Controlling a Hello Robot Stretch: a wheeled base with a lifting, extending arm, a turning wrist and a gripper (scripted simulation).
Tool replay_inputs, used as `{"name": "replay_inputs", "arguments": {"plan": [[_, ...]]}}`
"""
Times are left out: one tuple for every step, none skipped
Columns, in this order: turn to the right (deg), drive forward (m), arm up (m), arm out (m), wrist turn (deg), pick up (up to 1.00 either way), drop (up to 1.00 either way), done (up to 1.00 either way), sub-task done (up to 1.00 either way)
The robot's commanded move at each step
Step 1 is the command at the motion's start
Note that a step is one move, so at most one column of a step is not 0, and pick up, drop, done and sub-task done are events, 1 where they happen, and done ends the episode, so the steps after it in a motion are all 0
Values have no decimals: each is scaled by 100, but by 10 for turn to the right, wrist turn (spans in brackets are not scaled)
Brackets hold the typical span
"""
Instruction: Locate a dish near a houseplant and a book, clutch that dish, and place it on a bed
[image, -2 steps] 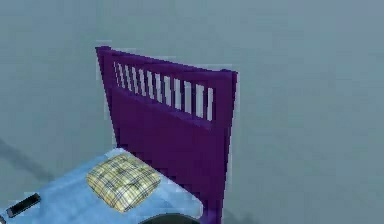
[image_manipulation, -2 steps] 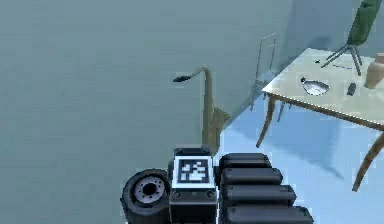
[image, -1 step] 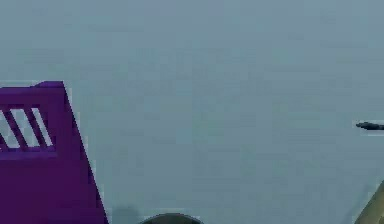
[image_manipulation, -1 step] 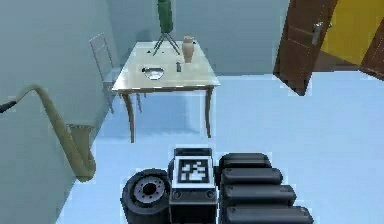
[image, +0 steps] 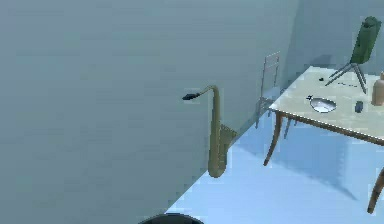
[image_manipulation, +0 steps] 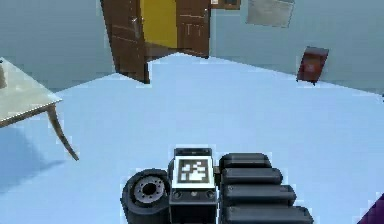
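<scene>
Low beside the arm's stacked dark blocks, claw (image_manipulation: 148, 196): a dark round body just left of a white square with black marks (image_manipulation: 192, 168). Its far end cannot be made out, so I cannot tell whether it grips anything.
Desk: a light wooden desk with slanted brown legs (image_manipulation: 20, 95) stands up and left of the claw, well apart, with bare pale blue floor (image_manipulation: 200, 110) between them.
Dish: a shallow, pale grey round dish (image: 322, 104) lies on that desk top in the forward view, well ahead of the claw and far out of its reach.
Neighbours: a small dark object (image: 358, 106) sits just beside the dish, with a dark green cylinder on a thin tripod (image: 358, 50) farther back. A brown thing (image: 379, 92) sits at the picture's edge. None reads plainly as a houseplant or a book.
Obstacle: a brass saxophone (image: 215, 135) leans on the grey-blue wall, farther from the claw than the desk is.
Step in hand: this is probably the approach.
Doing it well: drive on with room to spare past the saxophone. Confirm the plant and the book. Stop with the dish straight out from the claw, and lift the arm above the desk top before extending.
Risk: turning late could swing the base into a desk leg.
</scene>
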Motion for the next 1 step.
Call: {"name": "replay_inputs", "arguments": {"plan": [[210,0,0,0,0,0,0,0,0]]}}
